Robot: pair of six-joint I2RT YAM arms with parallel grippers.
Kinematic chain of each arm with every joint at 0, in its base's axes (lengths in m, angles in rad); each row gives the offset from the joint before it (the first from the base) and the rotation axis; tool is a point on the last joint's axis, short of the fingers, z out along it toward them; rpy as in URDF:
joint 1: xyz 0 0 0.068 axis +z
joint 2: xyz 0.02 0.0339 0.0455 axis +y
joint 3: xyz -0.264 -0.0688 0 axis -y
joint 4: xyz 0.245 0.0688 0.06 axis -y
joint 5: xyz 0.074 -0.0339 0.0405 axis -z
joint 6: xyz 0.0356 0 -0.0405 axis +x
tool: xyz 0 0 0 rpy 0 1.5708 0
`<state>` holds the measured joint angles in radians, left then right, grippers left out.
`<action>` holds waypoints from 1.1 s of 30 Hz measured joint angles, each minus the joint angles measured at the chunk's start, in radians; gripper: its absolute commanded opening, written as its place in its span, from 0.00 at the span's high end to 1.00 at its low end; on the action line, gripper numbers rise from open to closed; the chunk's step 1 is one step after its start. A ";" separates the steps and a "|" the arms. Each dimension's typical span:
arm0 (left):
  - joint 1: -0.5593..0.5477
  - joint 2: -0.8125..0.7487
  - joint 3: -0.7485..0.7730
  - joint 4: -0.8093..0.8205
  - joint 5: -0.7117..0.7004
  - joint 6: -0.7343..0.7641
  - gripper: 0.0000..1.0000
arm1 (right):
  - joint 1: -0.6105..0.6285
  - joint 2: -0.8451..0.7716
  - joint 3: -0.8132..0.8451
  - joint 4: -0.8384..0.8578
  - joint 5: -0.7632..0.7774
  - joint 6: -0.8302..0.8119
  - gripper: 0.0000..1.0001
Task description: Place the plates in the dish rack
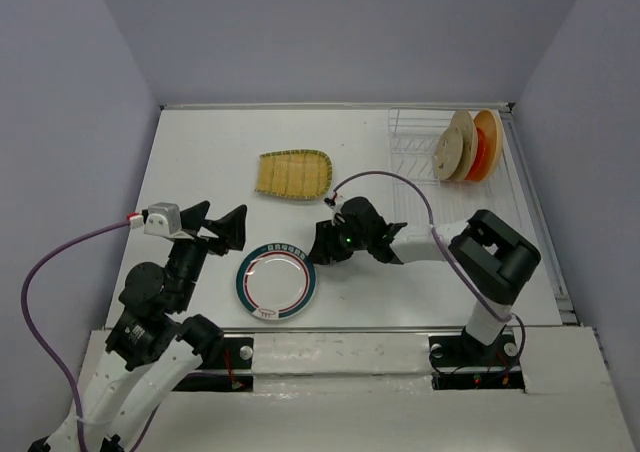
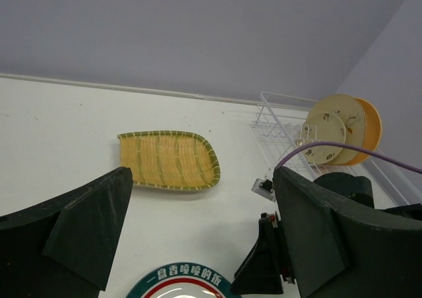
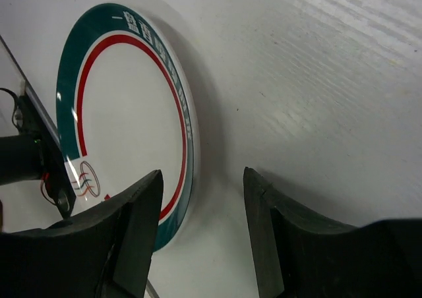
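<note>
"Starting nearest: item one?"
"The left pincer [image 1: 213, 222], fingers spread wide, nothing held. It hangs just up-left of item two."
"Item two?"
"One round white plate with dark green rim and red inner ring [image 1: 276, 282], lying flat on the white surface [image 1: 200, 142], not yet racked. Being round, it has no long axis, so the rim is the only purchase."
"Item three?"
"The right pincer [image 3: 201, 225], parted to a moderate gap, empty. In the overhead view the plate lies to its left. In its own wrist view one finger [image 3: 132, 232] overlaps the rim and the other stands over bare surface; contact cannot be told. I judge this arm the nearer, and on the rack's side."
"Farther?"
"One yellow-green ribbed fan-shaped plate [image 1: 293, 173], flat, long axis left to right, well apart from both pincers. Last, the white wire dish rack [image 1: 410, 132] at the far right, holding upright a cream printed plate [image 1: 448, 150] with a yellow-orange round plate [image 1: 490, 137] behind it."
</note>
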<state>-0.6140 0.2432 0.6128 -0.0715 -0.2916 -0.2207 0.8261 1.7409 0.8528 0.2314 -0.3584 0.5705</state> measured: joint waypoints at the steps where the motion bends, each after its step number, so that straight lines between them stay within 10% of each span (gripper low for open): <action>1: 0.000 0.002 0.000 0.000 0.000 0.000 0.01 | -0.002 0.024 -0.012 0.047 -0.016 0.026 0.45; 5: 0.000 0.005 0.000 0.000 0.000 0.000 0.01 | 0.006 0.122 -0.026 0.220 -0.089 0.122 0.54; 9: 0.000 0.004 0.000 0.000 0.000 0.000 0.01 | 0.029 0.199 -0.026 0.359 -0.143 0.202 0.91; 16: 0.000 -0.001 0.000 0.000 0.001 0.000 0.01 | 0.044 0.163 0.000 0.268 -0.126 0.207 0.93; 27: 0.000 -0.051 0.000 0.000 0.009 0.000 0.01 | -0.179 -0.345 0.450 -0.363 0.663 -0.264 0.93; 33: 0.000 -0.070 0.000 0.001 0.013 0.001 0.01 | -0.356 -0.294 0.645 -0.445 1.124 -0.552 0.93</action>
<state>-0.6136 0.1734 0.6128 -0.0708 -0.2783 -0.2199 0.4698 1.4467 1.4975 -0.2138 0.7658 0.0181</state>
